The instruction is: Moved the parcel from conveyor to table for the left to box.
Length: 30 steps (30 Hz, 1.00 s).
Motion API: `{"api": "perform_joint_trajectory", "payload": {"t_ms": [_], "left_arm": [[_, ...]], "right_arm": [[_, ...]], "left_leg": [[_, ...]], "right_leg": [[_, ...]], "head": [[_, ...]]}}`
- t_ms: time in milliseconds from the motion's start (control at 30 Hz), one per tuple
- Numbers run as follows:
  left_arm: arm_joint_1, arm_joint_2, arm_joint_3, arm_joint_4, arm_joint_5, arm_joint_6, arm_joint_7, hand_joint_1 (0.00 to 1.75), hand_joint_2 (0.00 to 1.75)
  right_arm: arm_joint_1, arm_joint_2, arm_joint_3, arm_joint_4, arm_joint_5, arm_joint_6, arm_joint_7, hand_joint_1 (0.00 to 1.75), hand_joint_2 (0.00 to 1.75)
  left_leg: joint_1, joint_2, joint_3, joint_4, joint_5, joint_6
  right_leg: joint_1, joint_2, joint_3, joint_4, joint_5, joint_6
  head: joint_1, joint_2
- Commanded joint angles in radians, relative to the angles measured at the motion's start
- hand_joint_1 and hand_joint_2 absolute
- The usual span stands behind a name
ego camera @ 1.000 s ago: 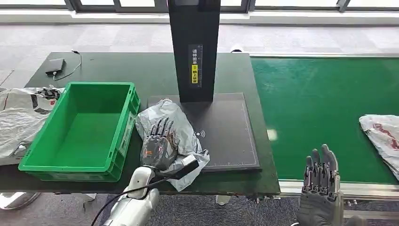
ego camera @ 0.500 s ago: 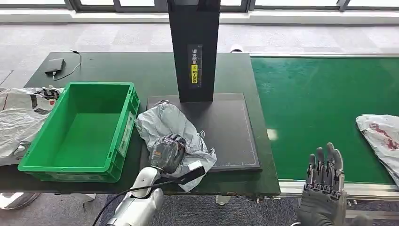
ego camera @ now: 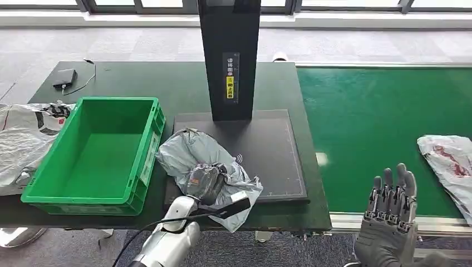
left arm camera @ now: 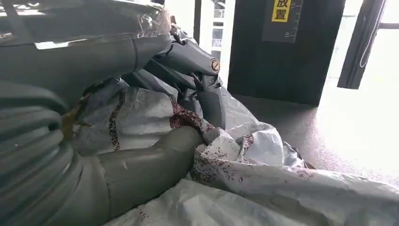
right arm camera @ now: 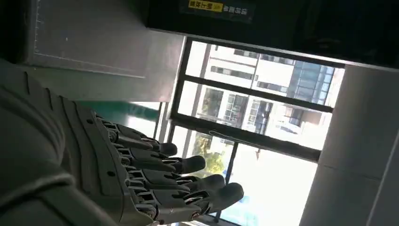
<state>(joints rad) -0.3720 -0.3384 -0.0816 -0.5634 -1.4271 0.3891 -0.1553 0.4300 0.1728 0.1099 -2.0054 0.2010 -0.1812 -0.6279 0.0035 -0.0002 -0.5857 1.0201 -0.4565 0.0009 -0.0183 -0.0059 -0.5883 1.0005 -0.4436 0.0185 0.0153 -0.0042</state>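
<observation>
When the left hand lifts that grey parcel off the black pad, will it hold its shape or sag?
Probably sag: the grey parcel is a crumpled poly bag that folds around the left hand. It looks light for its size, bunched up and slack. The glossy film could slip, so the bunched grip seems sensible.

The parcel lies on the table right of the crate, with the conveyor further right.

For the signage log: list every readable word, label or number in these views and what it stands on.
"放置", on the yellow label on the black pillar; a small number scale beside it is too blurred to read.
White and yellow characters on the pillar sign: too small to read.
Yellow label in the right wrist view: blurred.
</observation>
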Motion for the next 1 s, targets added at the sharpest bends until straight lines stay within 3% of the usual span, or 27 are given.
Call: {"api": "perform_joint_trajectory", "payload": {"t_ms": [33, 367, 467, 533, 567, 600, 667, 767, 833, 1000], "left_arm": [[-0.035, 0.021, -0.03, 0.066, 0.0, -0.014, 0.004, 1.75, 1.75], [-0.041, 0.016, -0.044, 0.08, 0.017, -0.026, -0.001, 1.75, 1.75], [-0.031, 0.007, -0.03, 0.027, 0.06, 0.077, -0.034, 1.75, 1.75], [0.001, 0.001, -0.037, -0.095, 0.127, 0.173, -0.093, 1.75, 1.75], [0.165, -0.011, 0.005, -0.346, 0.329, 0.309, -0.302, 1.75, 1.75], [0.219, -0.009, -0.056, -0.671, 0.308, 0.309, -0.239, 1.75, 1.75], [0.279, 0.021, -0.095, -0.863, 0.3, 0.304, -0.181, 1.75, 1.75], [0.284, 0.035, -0.094, -0.91, 0.256, 0.309, -0.168, 1.75, 1.75], [0.284, -0.007, -0.035, -0.926, 0.272, 0.309, -0.253, 1.75, 1.75], [0.29, -0.011, -0.013, -0.951, 0.292, 0.309, -0.285, 1.75, 1.75]], "right_arm": [[-0.019, 0.019, -0.056, 0.01, 0.0, -0.001, 0.004, 0.0, 0.0], [-0.052, 0.009, -0.032, 0.047, 0.007, -0.024, 0.002, 0.0, 0.0], [-0.062, 0.023, -0.03, 0.039, 0.007, -0.033, 0.004, 0.0, 0.0], [-0.059, 0.029, -0.021, 0.025, 0.013, -0.068, 0.006, 0.0, 0.0], [-0.07, 0.066, -0.054, 0.019, -0.072, -0.139, -0.02, 0.0, 0.0], [-0.093, 0.054, -0.057, 0.022, -0.088, -0.165, -0.007, 0.0, 0.0], [-0.121, 0.047, -0.063, 0.037, -0.092, -0.167, 0.014, 0.0, 0.0], [-0.14, 0.05, -0.067, 0.054, -0.095, -0.158, 0.017, 0.0, 0.0], [-0.15, 0.056, -0.074, 0.061, -0.098, -0.151, 0.015, 0.0, 0.0], [-0.165, 0.055, -0.071, 0.073, -0.106, -0.141, 0.02, 0.0, 0.0]], "left_leg": [[0.001, 0.0, 0.001, -0.002, 0.001, -0.001], [0.001, 0.0, 0.001, -0.001, 0.0, -0.001], [0.001, 0.0, 0.001, -0.001, 0.0, 0.0], [0.001, 0.001, 0.0, 0.0, 0.0, -0.001], [0.0, 0.0, 0.0, 0.0, 0.0, 0.0], [0.001, 0.001, -0.001, 0.0, 0.0, -0.001], [0.0, 0.005, -0.002, 0.001, -0.001, -0.001], [0.001, 0.01, -0.001, 0.0, -0.002, -0.002], [0.001, 0.008, 0.001, -0.003, -0.001, -0.001], [0.001, 0.006, 0.0, -0.002, -0.001, -0.001]], "right_leg": [[0.001, 0.0, 0.001, -0.002, 0.001, -0.002], [0.001, 0.001, 0.001, -0.002, 0.001, -0.001], [0.001, 0.001, 0.001, -0.002, 0.001, -0.001], [0.001, 0.001, 0.0, -0.001, 0.001, -0.001], [0.001, 0.001, 0.0, 0.0, 0.0, -0.001], [0.001, 0.001, -0.001, -0.001, 0.0, -0.001], [0.001, 0.005, -0.003, 0.001, 0.001, -0.001], [0.002, 0.011, -0.005, 0.0, 0.002, -0.003], [0.001, 0.009, -0.002, -0.001, 0.002, -0.003], [0.001, 0.007, -0.001, -0.002, 0.0, -0.002]], "head": [[0.0, 0.0], [0.0, 0.0], [0.0, 0.0], [0.0, 0.0], [0.0, 0.0], [0.0, 0.0], [0.0, 0.0], [-0.001, 0.0], [0.0, 0.0], [0.0, 0.0]]}}
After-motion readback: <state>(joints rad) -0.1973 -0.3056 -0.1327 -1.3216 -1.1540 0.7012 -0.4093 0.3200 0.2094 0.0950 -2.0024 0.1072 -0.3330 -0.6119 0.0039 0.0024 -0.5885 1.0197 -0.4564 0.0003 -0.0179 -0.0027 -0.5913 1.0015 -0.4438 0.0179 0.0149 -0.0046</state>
